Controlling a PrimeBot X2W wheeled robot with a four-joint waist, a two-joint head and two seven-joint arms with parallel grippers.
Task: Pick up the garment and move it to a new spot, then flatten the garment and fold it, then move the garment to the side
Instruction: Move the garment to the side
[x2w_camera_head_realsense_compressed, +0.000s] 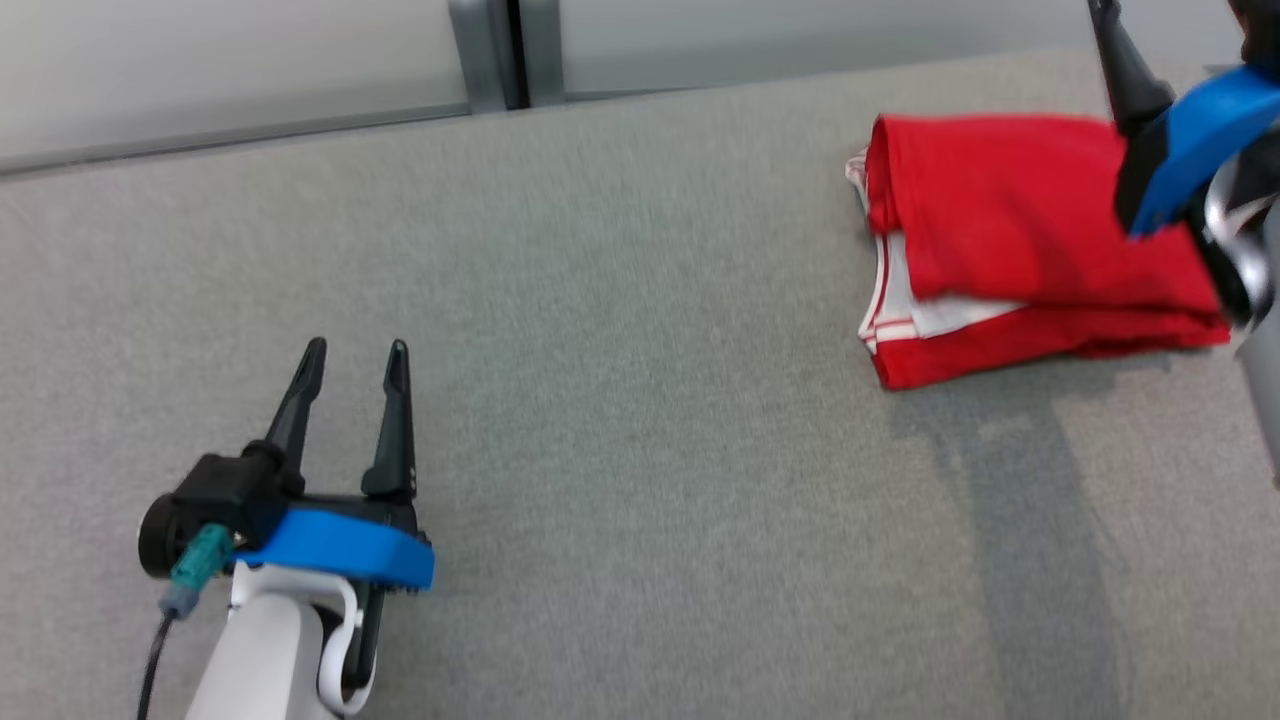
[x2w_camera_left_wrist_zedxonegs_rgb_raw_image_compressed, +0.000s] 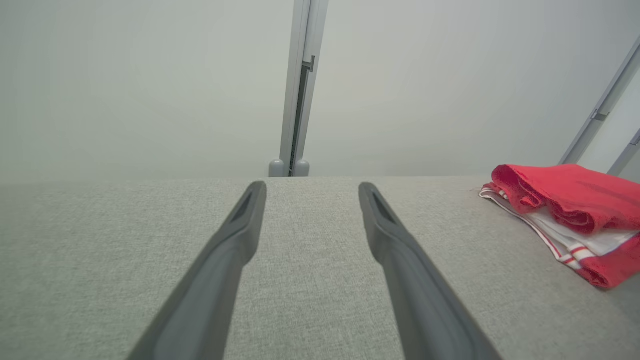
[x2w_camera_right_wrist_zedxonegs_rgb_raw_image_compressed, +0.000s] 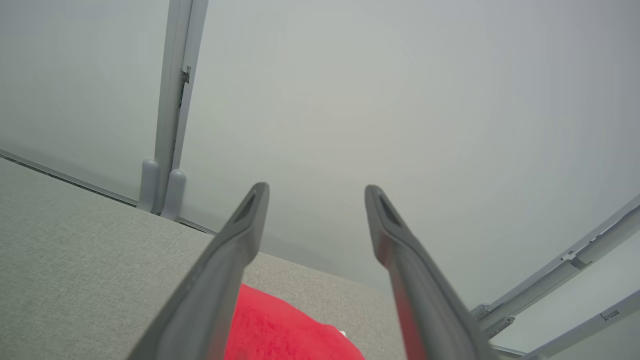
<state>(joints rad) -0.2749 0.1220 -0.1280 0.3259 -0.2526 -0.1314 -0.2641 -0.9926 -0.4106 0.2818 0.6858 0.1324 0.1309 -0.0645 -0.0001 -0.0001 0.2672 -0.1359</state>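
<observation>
The garment is red with white, red-striped trim and lies folded into a compact stack at the right of the grey fabric table. My right gripper hovers above the garment's right part, open, with nothing between its fingers; the red cloth shows just below them. My left gripper rests open and empty at the lower left, well apart from the garment. In the left wrist view, the left gripper points across the table, with the garment far to its right.
Pale partition panels with a grey post stand along the table's far edge. A slanted grey frame rail runs at the right beyond the garment. Bare grey table stretches between the two grippers.
</observation>
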